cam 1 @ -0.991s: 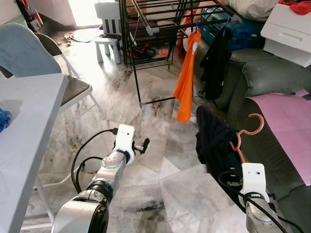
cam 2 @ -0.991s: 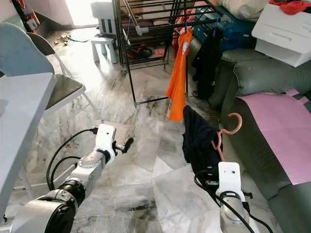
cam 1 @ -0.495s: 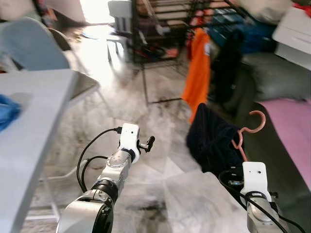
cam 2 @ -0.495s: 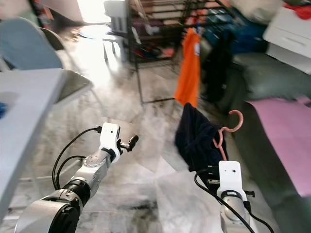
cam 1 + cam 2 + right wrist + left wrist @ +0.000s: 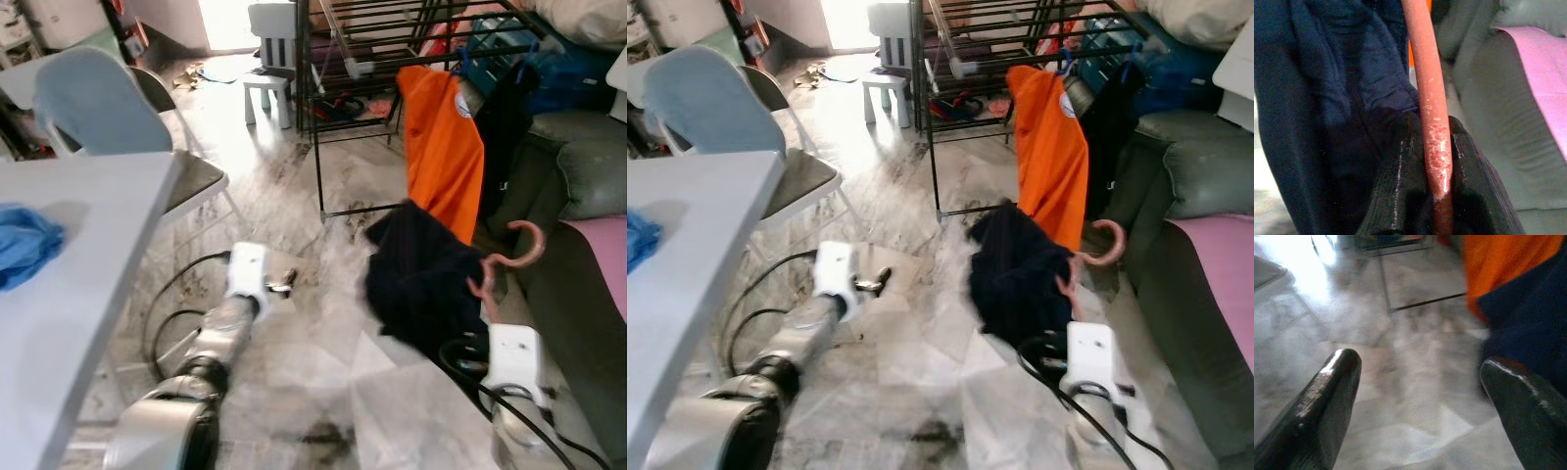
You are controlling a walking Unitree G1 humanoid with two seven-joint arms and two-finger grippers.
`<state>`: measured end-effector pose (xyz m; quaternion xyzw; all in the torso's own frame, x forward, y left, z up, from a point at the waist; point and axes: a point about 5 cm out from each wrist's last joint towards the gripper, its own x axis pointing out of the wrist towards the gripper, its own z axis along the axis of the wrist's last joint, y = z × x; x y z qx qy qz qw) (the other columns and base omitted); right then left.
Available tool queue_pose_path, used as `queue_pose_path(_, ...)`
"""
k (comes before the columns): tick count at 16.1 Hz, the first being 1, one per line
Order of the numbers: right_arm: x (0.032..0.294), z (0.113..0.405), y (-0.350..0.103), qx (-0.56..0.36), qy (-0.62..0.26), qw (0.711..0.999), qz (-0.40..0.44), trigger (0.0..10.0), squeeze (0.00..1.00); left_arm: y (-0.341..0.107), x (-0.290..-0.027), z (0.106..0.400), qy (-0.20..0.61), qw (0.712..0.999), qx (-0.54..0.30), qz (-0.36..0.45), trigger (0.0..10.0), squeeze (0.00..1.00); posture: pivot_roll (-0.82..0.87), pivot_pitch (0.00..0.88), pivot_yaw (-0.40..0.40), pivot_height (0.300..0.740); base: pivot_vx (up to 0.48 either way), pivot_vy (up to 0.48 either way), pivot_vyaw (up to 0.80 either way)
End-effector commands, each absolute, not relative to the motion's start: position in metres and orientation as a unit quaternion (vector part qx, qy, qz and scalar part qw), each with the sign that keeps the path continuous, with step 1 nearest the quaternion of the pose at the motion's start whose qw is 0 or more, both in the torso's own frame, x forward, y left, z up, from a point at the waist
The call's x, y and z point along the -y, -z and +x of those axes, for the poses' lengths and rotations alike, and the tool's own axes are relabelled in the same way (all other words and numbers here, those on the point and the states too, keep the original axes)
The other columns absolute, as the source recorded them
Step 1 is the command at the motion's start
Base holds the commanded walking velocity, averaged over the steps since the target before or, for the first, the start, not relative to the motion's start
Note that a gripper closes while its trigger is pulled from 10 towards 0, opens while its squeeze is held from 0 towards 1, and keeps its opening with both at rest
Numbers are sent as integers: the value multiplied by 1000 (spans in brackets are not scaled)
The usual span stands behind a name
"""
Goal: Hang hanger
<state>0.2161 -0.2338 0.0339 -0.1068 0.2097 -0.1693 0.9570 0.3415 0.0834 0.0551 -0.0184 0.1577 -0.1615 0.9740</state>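
The right end effector [image 5: 1435, 196] has its two black fingers clamped on one shoulder arm of the salmon-pink plastic hanger [image 5: 509, 259], which carries a dark navy garment [image 5: 421, 274]. The hanger looks stiff and light, but the limp cloth probably makes it lopsided and prone to swing, so a grip on the shoulder arm, under the hook, seems soundest. The left end effector [image 5: 1420, 377] hangs spread wide and empty over the marble floor [image 5: 294, 186]. Beyond, an orange shirt [image 5: 446, 147] hangs on the black metal drying rack [image 5: 392, 15].
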Motion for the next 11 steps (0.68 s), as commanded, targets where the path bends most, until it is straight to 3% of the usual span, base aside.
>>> queue_pose_path(1, 229, 223, -42, -187, 172, 962, -100, 10000, 0, -54, -98, 343, 145, 976, -162, -9, 10000, 0, -102, 0, 48, 740, 292, 0, 0)
queue_pose_path(11, 230, 228, -33, -188, 182, 959, -110, 10000, 0, -47, -90, 337, 149, 972, -178, -25, 10000, 0, -97, 0, 35, 740, 335, 0, 0)
